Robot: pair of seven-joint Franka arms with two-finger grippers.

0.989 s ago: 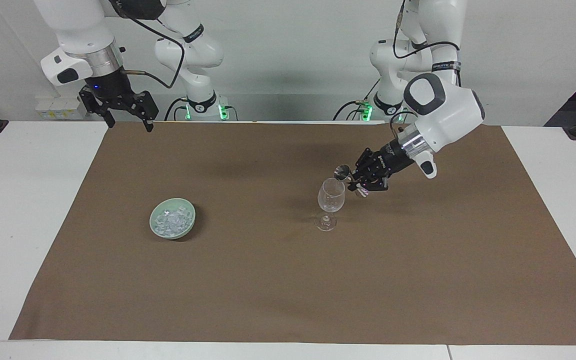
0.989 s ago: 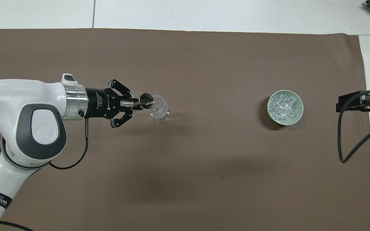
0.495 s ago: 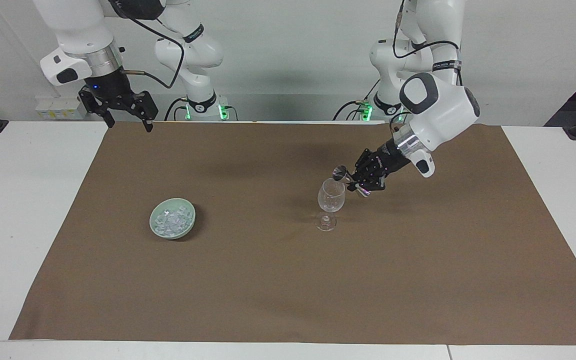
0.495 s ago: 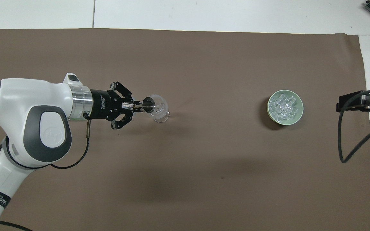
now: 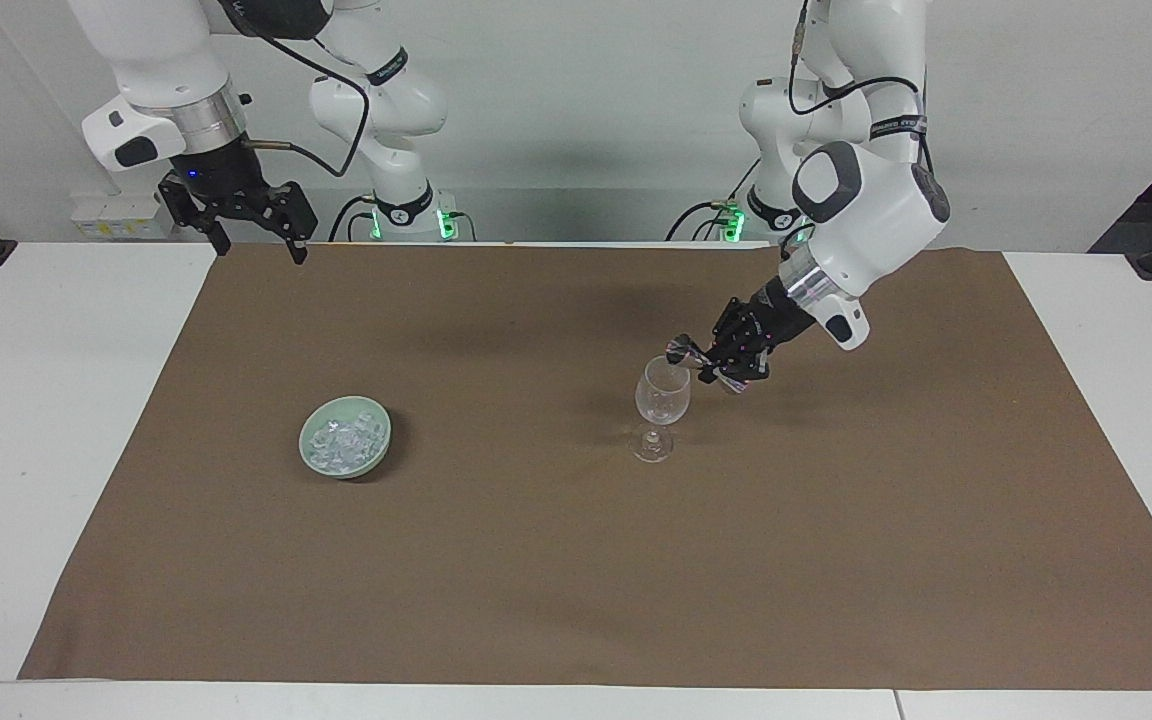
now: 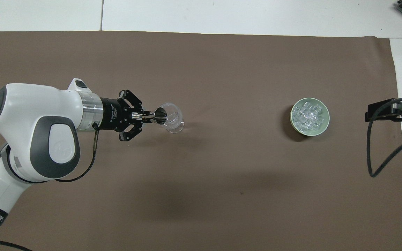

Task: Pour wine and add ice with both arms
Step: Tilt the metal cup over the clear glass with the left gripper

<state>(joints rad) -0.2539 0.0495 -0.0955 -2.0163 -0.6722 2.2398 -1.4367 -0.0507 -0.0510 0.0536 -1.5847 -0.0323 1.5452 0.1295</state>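
Looking down the table from my station, I see the left gripper (image 5: 704, 362) clenched on a small metal measuring cup (image 5: 680, 349), a double-ended jigger pinched at its waist. I have that cup tipped over the rim of the wine glass (image 5: 662, 392), its mouth angled down toward the bowl of the glass. In the overhead view the cup (image 6: 160, 114) overlaps the edge of the glass (image 6: 173, 119), and the left gripper (image 6: 144, 116) reaches in sideways from its own end of the table. The glass stands upright on its foot on the brown mat (image 5: 576, 560), toward the left arm's end. I cannot make out any liquid in it.

My right gripper (image 5: 254, 237) hangs released, fingers spread and empty, above the mat's side edge at the right arm's end; that arm waits. Only part of it shows from overhead (image 6: 393, 112).

The ice (image 5: 341, 440) sits heaped in a pale green bowl (image 5: 376, 450) on the mat, toward the right arm's end and well apart from the glass. From above I see the cubes (image 6: 308, 115) filling the bowl (image 6: 324, 127) nearly to its rim. Neither gripper is near the bowl.
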